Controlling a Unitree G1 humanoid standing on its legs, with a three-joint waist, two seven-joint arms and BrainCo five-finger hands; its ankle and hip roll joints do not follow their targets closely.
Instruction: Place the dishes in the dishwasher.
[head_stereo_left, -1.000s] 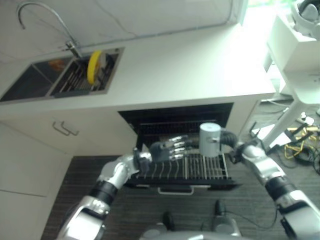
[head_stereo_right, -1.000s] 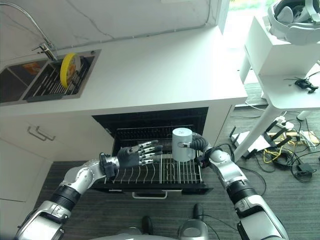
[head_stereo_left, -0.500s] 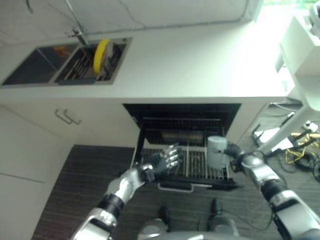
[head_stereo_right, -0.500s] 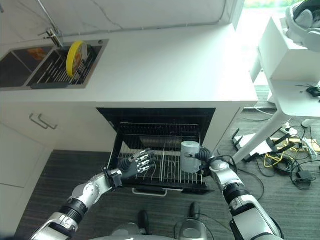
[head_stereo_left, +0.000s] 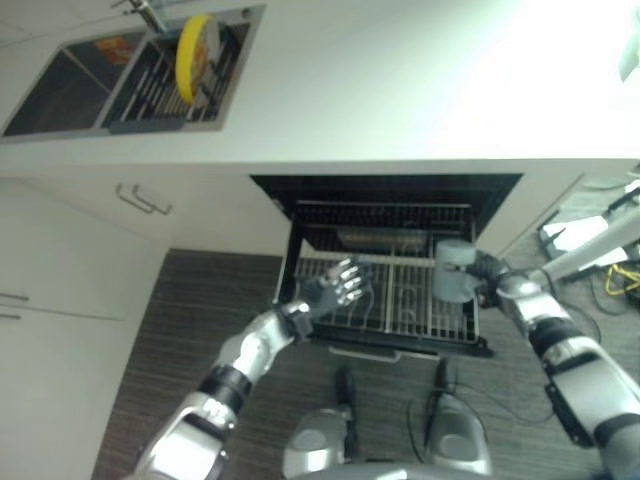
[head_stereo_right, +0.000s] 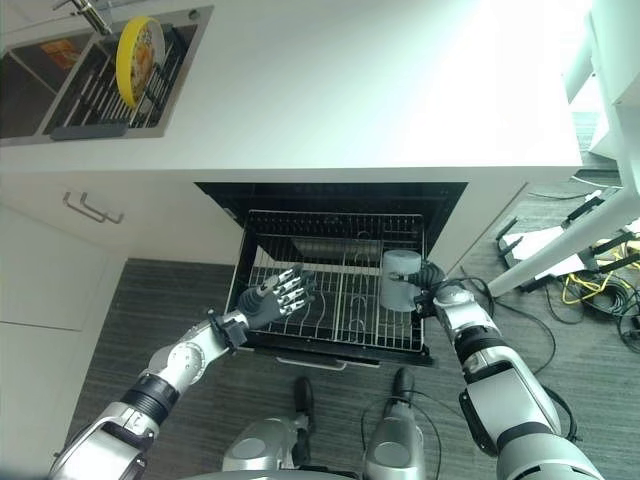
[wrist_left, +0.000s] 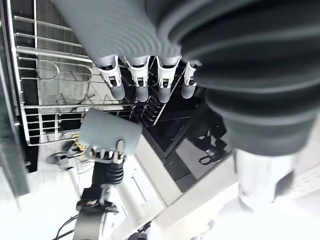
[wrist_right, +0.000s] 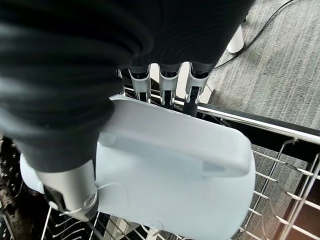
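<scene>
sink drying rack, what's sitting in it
A yellow plate stands on edge in the sink rack, by the faucet. The neighbouring basin holds something orange, too indistinct to identify. The rack's far slots are partly hidden behind the plate.

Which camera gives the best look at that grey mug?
The right wrist view: the grey mug looms close, handle in the right hand. Both eye views show it small over the dishwasher rack; the left wrist view, distant.

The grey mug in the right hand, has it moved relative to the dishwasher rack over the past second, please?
Yes. The grey mug in the right hand has come down from above the rack to its right rear section.
</scene>
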